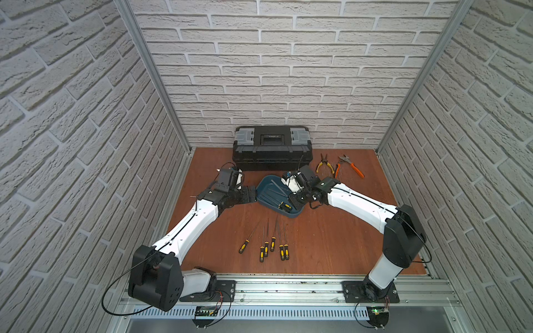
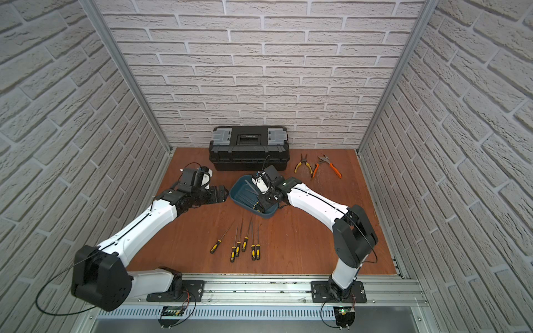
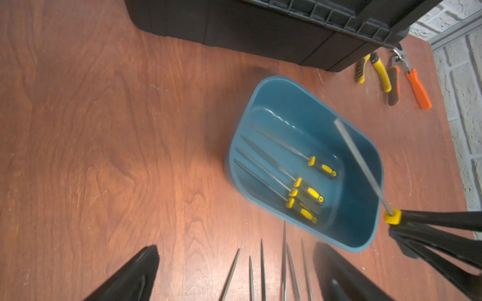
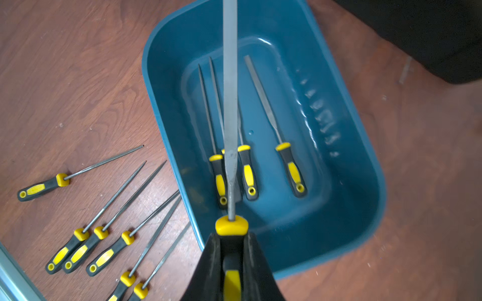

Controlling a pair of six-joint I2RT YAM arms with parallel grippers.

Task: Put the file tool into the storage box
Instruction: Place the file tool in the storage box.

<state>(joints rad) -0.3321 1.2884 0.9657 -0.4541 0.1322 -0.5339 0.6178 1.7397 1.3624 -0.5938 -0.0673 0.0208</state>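
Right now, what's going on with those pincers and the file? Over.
Right pincer shut on file, above storage box. Left pincer open, empty. Path clear.

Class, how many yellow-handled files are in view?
11. Six loose files on the table; four boxed files in the storage box; the right tool holds one file above it.

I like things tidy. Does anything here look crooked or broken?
Nothing looks broken or spilled. The teal storage box sits crooked, turned at an angle to the black toolbox. The right gripper holds one file over the box, not yet dropped in.
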